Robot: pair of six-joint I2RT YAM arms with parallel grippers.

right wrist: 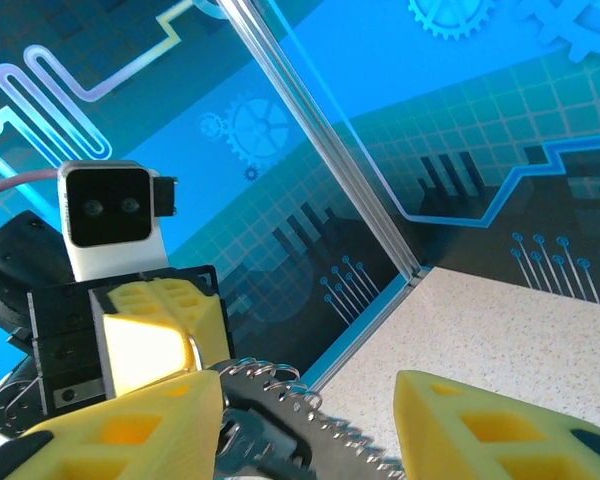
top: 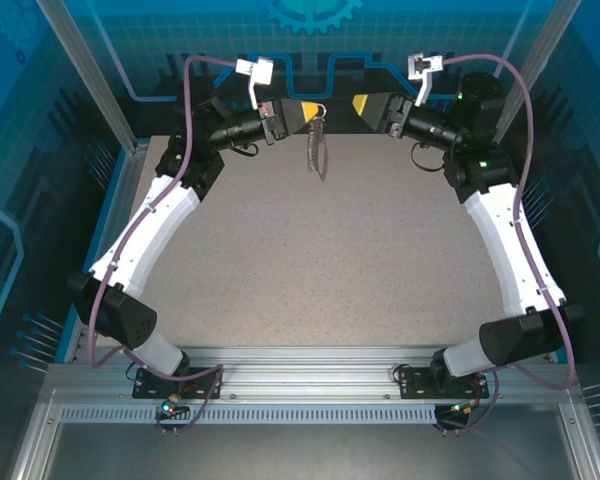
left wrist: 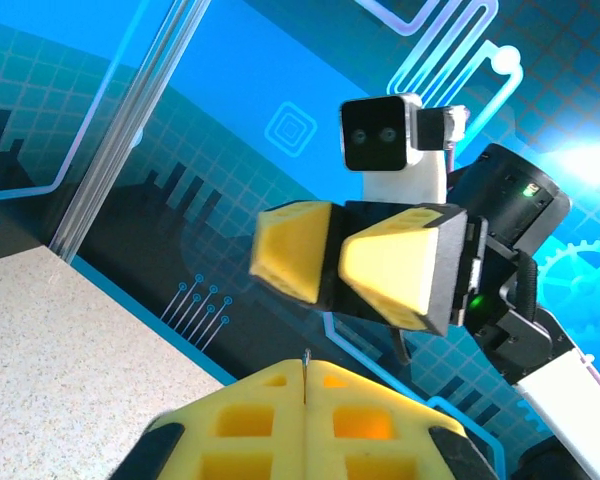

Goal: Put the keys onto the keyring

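The keyring (top: 318,140) hangs above the far edge of the table, its dark grey strap drooping down. My left gripper (top: 306,112) is shut on its metal ring, and a thin sliver of that ring (left wrist: 305,362) shows pinched between the closed yellow fingers. My right gripper (top: 366,104) faces it from the right with its jaws apart. In the right wrist view the strap and silvery chain (right wrist: 300,425) pass between my open right fingers (right wrist: 140,430) without being clamped. I cannot make out the keys; they are hidden.
The speckled table (top: 320,270) spreads out below both grippers. A blue patterned back wall (top: 310,40) and aluminium frame posts (right wrist: 320,140) stand close behind the grippers. The two grippers face each other a short gap apart.
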